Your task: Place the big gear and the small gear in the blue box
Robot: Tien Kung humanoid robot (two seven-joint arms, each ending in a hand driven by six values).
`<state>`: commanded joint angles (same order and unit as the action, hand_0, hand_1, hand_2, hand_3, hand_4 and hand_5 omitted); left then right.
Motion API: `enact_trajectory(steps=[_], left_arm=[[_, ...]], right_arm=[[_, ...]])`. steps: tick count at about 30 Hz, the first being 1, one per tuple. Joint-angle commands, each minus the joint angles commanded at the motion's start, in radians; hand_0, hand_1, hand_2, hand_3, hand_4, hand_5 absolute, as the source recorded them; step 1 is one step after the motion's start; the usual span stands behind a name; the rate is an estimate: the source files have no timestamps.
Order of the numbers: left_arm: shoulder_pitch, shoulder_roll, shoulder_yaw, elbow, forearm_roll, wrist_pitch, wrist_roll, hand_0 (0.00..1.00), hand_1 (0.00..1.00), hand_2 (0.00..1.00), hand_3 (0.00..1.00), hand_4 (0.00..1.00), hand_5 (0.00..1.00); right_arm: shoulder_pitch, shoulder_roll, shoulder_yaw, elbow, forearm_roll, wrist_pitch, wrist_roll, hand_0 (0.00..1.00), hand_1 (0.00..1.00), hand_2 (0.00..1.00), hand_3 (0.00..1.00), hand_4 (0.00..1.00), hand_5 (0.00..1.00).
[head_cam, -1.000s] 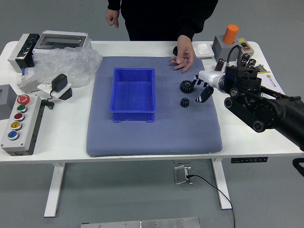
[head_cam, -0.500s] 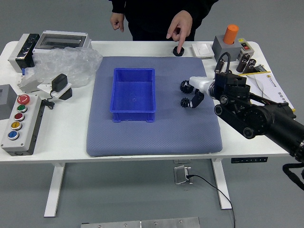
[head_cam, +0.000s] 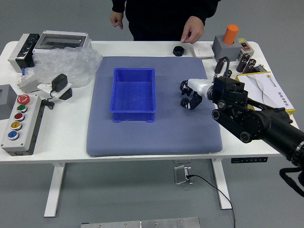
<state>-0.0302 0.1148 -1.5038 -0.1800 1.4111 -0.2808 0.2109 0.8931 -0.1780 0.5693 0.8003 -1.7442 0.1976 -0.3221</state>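
The blue box stands on the grey-blue mat. My right hand is over the two black gears at the mat's right part, its fingertips pointing left. The big gear peeks out at the hand's upper edge, mostly covered. The small gear shows a sliver at the left of the lower fingers. Whether the fingers touch or hold either gear cannot be told. The left arm is out of view.
A person stands at the far side, one hand above the table edge beside a black round piece, the other hanging at the left. Button box and plastic wrap lie left; a grey block with an orange cylinder stands back right.
My right hand has moved left and down over the gears. The person's hand has withdrawn from the mat, and a black round piece now lies uncovered near the far edge.
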Motion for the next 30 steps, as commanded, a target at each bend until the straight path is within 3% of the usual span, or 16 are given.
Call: enact_trajectory(steps=[30], left_arm=[[0.000, -0.003, 0.005, 0.000, -0.006, -0.001, -0.001, 0.887, 0.834, 0.836, 0.877, 0.807, 0.337]], right_arm=[[-0.041, 0.023, 0.024, -0.016, -0.035, -0.067, 0.010, 0.622, 0.560, 0.578, 0.603, 0.733, 0.167]])
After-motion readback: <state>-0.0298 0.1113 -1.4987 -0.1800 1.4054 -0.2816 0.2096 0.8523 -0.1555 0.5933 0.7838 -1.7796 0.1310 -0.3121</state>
